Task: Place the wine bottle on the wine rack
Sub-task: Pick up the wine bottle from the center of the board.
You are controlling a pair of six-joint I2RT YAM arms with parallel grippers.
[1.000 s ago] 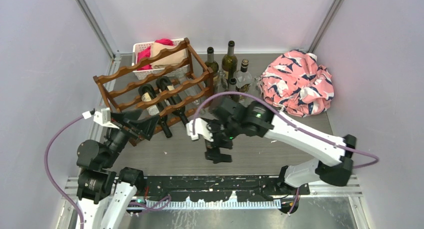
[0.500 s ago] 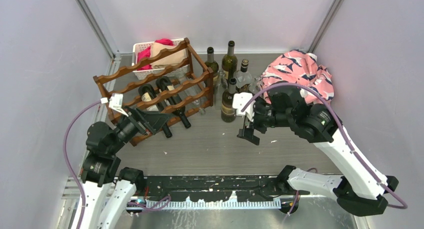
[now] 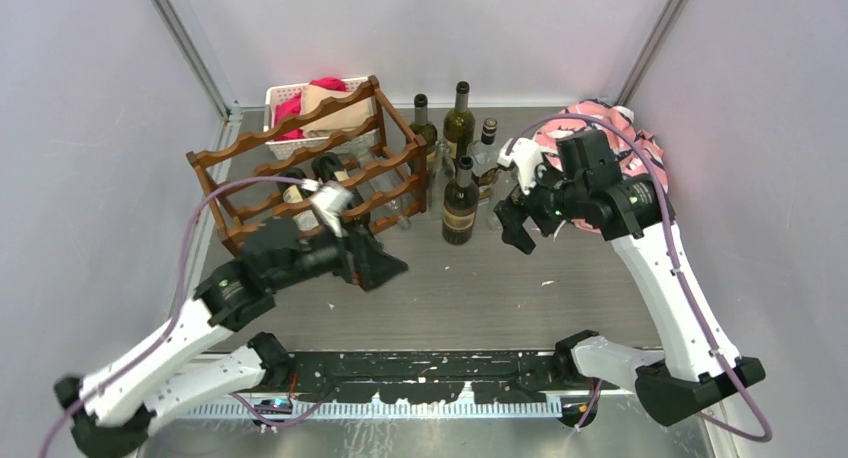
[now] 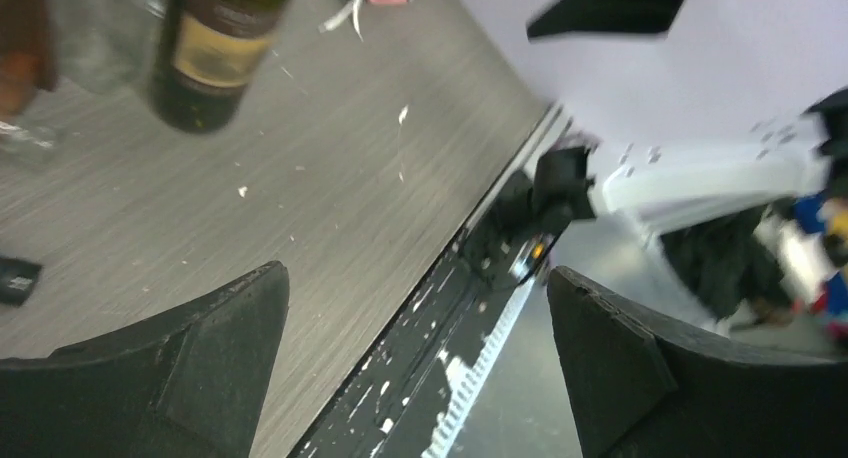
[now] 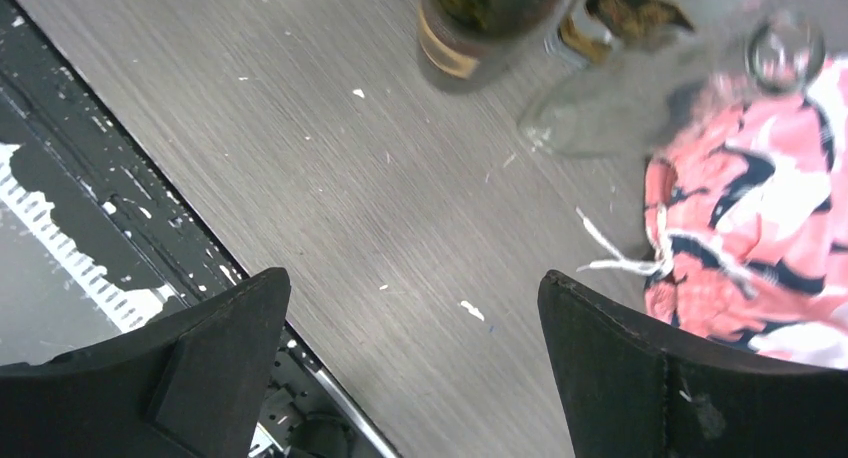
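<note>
Dark reddish-brown wood from above: the wine rack [image 3: 202,181] just behind the left claw [image 3: 388,269], with dark bottles [image 3: 327,167] lying in its tiers. Stretched high over the table [image 3: 470,290] from the near left corner, the left arm, elbow out, wrist about level, pointing right. Jaws spread wide, gripping nothing, touching nothing. Upright ahead of that claw and a little farther back, the wine bottle [image 3: 460,206], dark with a tan label, standing on the table just beside the rack's right end and not on it. Raised high from the near right corner and folded back toward the middle, the right arm, wrist tipped downward. Near the bottle's right side yet apart from it, the right claw [image 3: 512,230], parted and empty. From the left wrist: black fingers [image 4: 200,378] far apart at the bottom corners, only bare tabletop and the near rail between them; up ahead and to the left, the lower body and label of the wine bottle. From the right wrist: fingers [image 5: 200,368] equally wide, holding nothing, bare table below; straight ahead at the top edge, the wine bottle's base; ahead and to the right, a pink patterned cloth [image 5: 740,238].
</note>
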